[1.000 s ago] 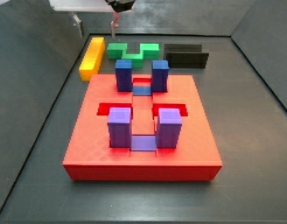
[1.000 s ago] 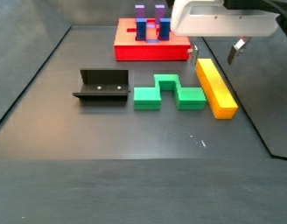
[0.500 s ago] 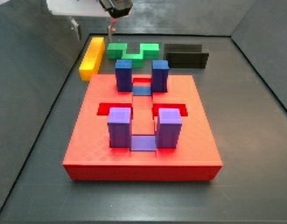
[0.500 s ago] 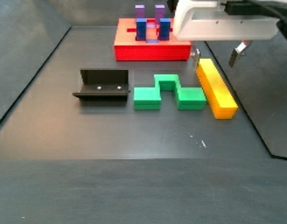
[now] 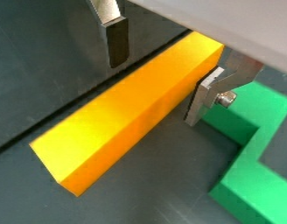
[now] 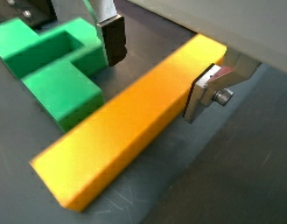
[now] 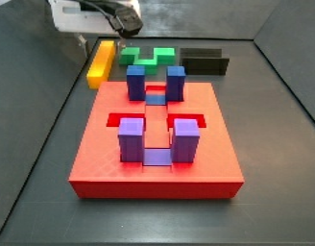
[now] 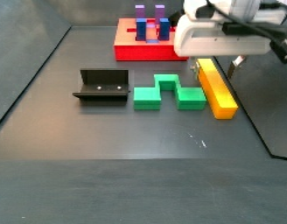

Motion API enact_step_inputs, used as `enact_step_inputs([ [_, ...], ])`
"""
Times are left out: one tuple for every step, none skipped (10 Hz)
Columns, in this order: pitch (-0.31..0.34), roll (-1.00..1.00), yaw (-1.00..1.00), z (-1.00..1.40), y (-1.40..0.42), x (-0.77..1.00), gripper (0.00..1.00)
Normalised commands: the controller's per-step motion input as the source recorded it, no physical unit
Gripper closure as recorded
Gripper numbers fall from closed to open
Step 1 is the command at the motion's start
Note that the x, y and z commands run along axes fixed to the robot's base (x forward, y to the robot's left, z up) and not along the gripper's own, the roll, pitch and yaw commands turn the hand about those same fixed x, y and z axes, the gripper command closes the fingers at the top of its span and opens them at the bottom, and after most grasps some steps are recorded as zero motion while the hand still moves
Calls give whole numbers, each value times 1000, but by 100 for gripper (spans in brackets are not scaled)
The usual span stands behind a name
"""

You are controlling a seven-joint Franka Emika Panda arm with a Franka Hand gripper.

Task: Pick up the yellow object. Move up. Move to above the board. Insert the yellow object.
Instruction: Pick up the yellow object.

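The yellow object [image 5: 125, 115] [image 6: 125, 133] is a long yellow-orange bar lying flat on the dark floor, seen in both side views [image 7: 101, 61] [image 8: 217, 89] next to the board. My gripper [image 5: 157, 83] [image 6: 156, 79] is open and low over the bar's middle. One finger [image 5: 115, 42] stands apart from one long side, and the other finger [image 6: 199, 96] is close against the opposite side. In a side view the gripper [image 8: 219, 61] hangs right over the bar's middle. The board [image 7: 154, 144] [image 8: 152, 52] is a red slab with blue and purple upright blocks.
A green notched block [image 8: 170, 92] [image 7: 153, 56] [image 6: 52, 66] [image 5: 257, 162] lies right beside the bar. The dark fixture [image 8: 101, 86] [image 7: 205, 61] stands past the green block. Grey walls ring the floor.
My gripper has come down from above the bar's middle, and its open fingers now straddle the bar. The bar, green block and board have not moved.
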Motion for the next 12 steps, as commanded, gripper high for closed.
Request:
enact_step_inputs([
  [0, 56, 0, -171, 89, 0, 0],
  [0, -4, 63, -26, 289, 23, 0],
  [0, 0, 80, -143, 180, 0, 0],
  [0, 17, 46, -191, 0, 0, 0],
  [0, 53, 3, -211, 0, -20, 0],
  [0, 111, 0, -246, -66, -66, 0],
  [0, 101, 0, -194, -49, -89, 0],
  [0, 86, 0, -137, -46, -94, 0],
  [0, 49, 0, 0, -29, -51, 0],
  [-66, 3, 0, 0, 0, -60, 0],
  [-3, 13, 0, -66, -63, -169, 0],
  [-6, 90, -34, -63, -194, -191, 0],
])
